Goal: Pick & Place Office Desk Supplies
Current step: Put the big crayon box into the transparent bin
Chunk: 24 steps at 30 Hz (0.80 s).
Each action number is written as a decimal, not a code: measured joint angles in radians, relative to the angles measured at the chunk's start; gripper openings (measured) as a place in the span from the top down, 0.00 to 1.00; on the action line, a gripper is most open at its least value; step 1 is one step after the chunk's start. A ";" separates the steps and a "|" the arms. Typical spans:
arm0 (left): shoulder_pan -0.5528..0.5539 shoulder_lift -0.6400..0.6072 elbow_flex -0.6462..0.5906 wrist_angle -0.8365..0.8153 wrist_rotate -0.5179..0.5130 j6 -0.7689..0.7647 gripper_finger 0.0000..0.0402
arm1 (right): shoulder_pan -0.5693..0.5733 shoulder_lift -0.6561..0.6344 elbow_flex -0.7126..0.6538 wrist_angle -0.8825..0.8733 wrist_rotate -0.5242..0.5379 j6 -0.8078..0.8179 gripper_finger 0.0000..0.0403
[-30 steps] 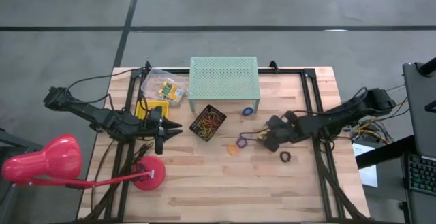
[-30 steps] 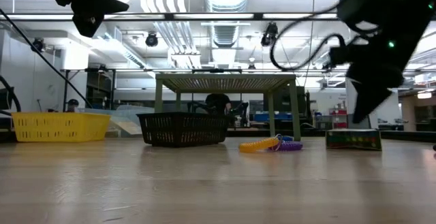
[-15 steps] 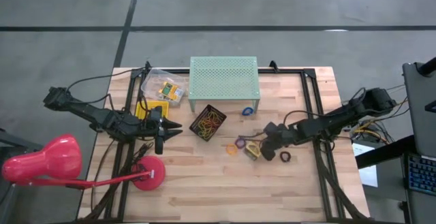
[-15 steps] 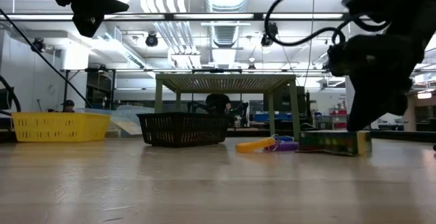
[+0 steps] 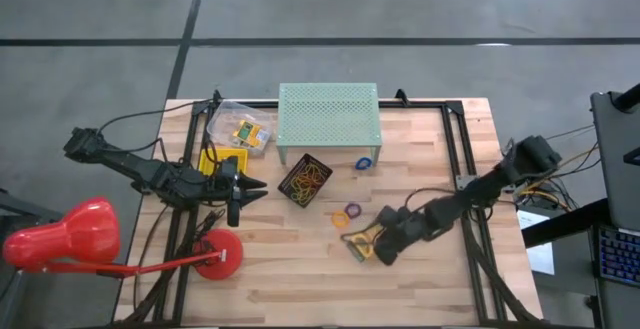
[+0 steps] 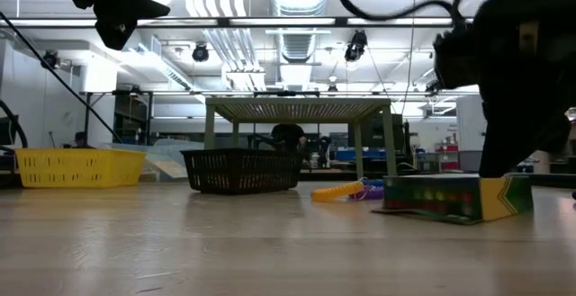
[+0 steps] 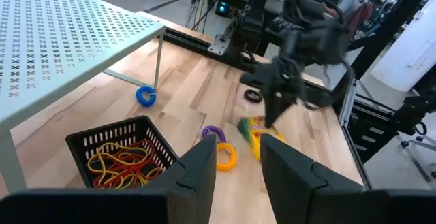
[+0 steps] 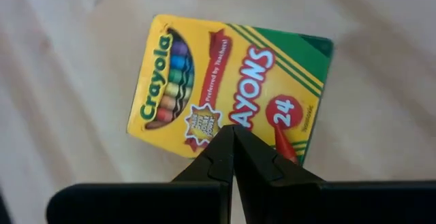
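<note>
Here the right tool (image 5: 372, 249) sits low over the worktop (image 5: 300, 279), its fingers pressed together, tips touching the near edge of the Crayola crayon box (image 8: 228, 88), which lies flat just beyond them. The left tool (image 5: 250, 191), fingers apart, hovers beside the black basket (image 5: 305, 180) of rubber bands.

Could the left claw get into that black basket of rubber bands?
Probably yes. The left claw hangs open just beside the black basket, whose top is open, with nothing between them. The green stand sits behind the basket, not over it.
</note>
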 joint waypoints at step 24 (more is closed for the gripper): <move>0.000 0.000 0.000 0.000 0.000 -0.026 0.70 | -0.111 0.663 0.904 -0.068 -0.431 -0.637 0.98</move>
